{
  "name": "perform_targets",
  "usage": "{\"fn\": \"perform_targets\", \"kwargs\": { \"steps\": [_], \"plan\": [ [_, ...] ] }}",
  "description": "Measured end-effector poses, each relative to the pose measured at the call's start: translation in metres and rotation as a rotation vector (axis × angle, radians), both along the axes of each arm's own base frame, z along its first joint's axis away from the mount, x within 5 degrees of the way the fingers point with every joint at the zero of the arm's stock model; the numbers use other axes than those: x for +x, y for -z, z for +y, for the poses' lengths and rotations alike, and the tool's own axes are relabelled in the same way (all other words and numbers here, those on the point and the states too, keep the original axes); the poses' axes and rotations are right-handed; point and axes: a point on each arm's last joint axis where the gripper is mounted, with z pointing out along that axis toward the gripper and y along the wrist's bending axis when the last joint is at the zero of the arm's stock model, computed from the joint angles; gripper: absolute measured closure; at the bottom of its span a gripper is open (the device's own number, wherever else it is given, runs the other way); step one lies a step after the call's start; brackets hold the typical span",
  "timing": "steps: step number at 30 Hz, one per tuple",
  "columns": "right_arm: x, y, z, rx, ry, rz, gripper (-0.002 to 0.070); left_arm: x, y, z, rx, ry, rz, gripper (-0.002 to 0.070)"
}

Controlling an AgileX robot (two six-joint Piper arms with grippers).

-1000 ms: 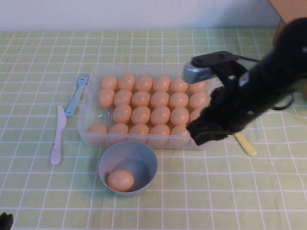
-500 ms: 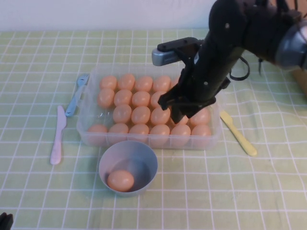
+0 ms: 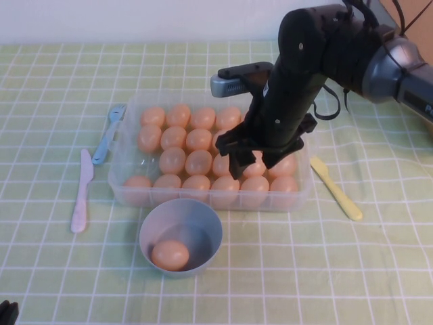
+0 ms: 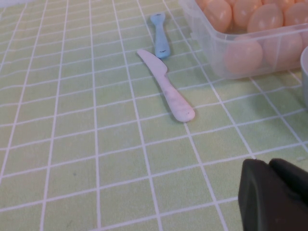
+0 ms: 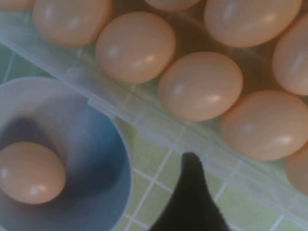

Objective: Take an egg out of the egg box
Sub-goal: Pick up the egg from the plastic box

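The clear plastic egg box (image 3: 123, 177) stands mid-table, filled with several rows of orange-tan eggs (image 3: 199, 139). My right gripper (image 3: 252, 166) hangs low over the box's right-middle eggs, fingers apart, with an egg showing between them; I cannot tell whether they touch it. In the right wrist view one dark finger (image 5: 191, 168) shows against the cloth just in front of the box's front wall (image 5: 144, 120). My left gripper (image 4: 275, 190) is shut and empty, parked low over the cloth at the front left corner (image 3: 7, 313).
A blue-grey bowl (image 3: 203, 211) holding one egg (image 3: 170, 254) stands just in front of the box. A pale knife (image 3: 81, 189) and a blue spoon (image 3: 108, 133) lie left of the box. A yellow utensil (image 3: 336, 187) lies on its right.
My right arm has swung left from the box's right edge to above its right-middle eggs and come lower. The left arm has not moved.
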Motion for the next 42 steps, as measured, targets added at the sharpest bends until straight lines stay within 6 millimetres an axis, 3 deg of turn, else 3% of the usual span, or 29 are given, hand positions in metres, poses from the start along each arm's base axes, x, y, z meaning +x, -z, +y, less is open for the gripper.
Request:
{"fn": "perform_targets", "kwargs": {
  "steps": [6, 17, 28, 42],
  "plan": [
    [0.003, 0.009, 0.001, -0.011, 0.064, 0.028, 0.0225, 0.000, 0.000, 0.000, 0.000, 0.000, 0.000, 0.0678],
    [0.008, 0.022, 0.001, -0.066, -0.027, 0.010, 0.0282, 0.000, 0.000, 0.000, 0.000, 0.000, 0.000, 0.0678],
    [0.009, 0.029, 0.001, -0.081, -0.048, 0.013, 0.0280, 0.000, 0.000, 0.000, 0.000, 0.000, 0.000, 0.0678],
    [0.011, 0.037, 0.003, -0.081, -0.049, 0.029, 0.0221, 0.000, 0.000, 0.000, 0.000, 0.000, 0.000, 0.0678]
  ]
}}
